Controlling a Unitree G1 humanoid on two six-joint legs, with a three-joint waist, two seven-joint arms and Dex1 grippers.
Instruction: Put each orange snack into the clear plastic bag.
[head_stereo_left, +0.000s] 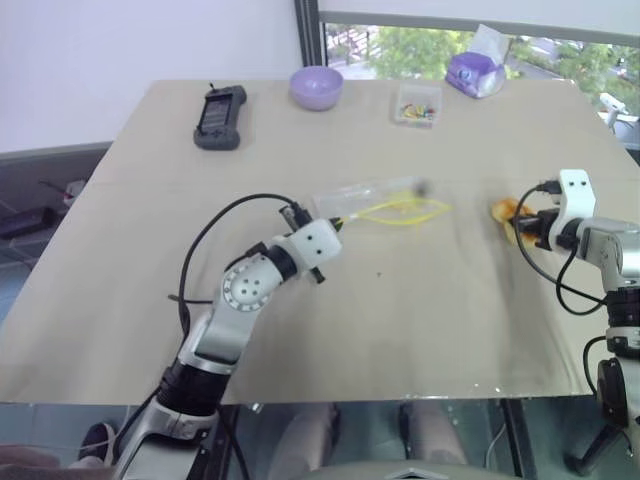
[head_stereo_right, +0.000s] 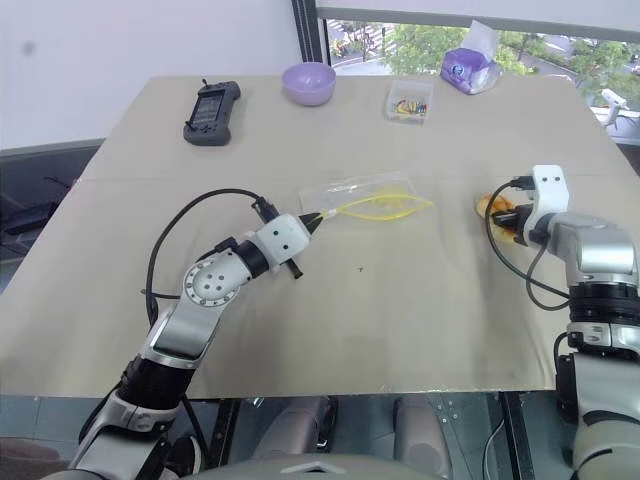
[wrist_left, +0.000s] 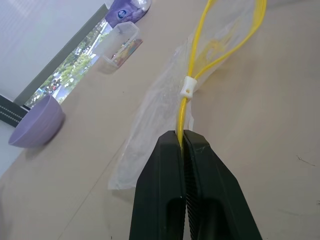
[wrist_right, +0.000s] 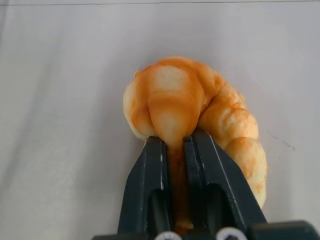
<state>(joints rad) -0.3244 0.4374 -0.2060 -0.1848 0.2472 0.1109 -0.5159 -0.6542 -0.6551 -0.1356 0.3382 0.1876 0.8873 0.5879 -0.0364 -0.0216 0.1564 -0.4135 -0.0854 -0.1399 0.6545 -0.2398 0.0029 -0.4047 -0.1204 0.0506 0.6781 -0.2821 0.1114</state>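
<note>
Your left end effector (wrist_left: 184, 137) is clamped on the clear plastic bag (head_stereo_left: 375, 205)'s yellow seal strip; the mouth gapes narrowly, so the snack may snag. Right end effector (wrist_right: 172, 142) pinches a soft fold of the orange snack (wrist_right: 192, 107) on the counter (head_stereo_left: 420, 310): it could tear or slip.

You'll find the clear plastic bag (head_stereo_right: 365, 200) mid-table, the orange snack (head_stereo_right: 497, 213) at its 3 o'clock, a bowl (head_stereo_right: 308, 82) at 11.
</note>
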